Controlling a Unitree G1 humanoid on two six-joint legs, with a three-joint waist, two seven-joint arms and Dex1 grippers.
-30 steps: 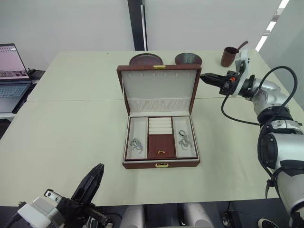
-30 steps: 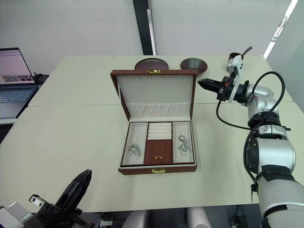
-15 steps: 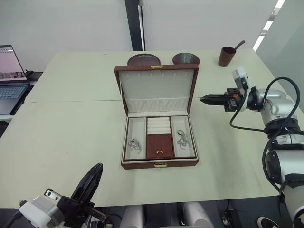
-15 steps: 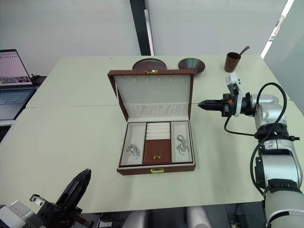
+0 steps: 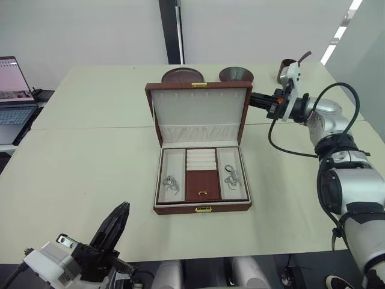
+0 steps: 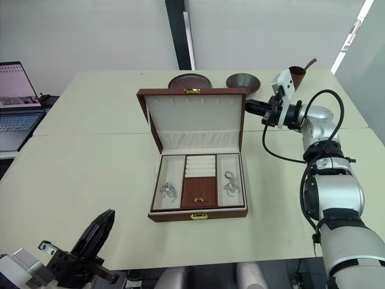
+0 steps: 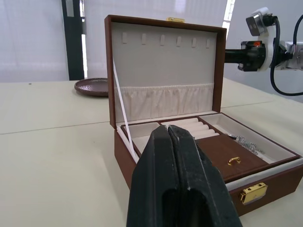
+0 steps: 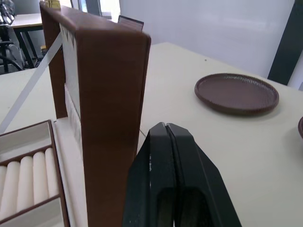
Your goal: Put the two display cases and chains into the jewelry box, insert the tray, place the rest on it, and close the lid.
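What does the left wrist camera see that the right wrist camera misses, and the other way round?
Left wrist view alone: the brown flap with its gold knob, a silver chain, the box's front clasp, and the right gripper beside the lid's edge.

Right wrist view alone: the lid's wooden side edge seen close up.

Both: the jewelry box, the lid's cream lining with its gathered pocket, the tray's ring rolls, a brown plate on the table, and shut black fingers in the foreground.
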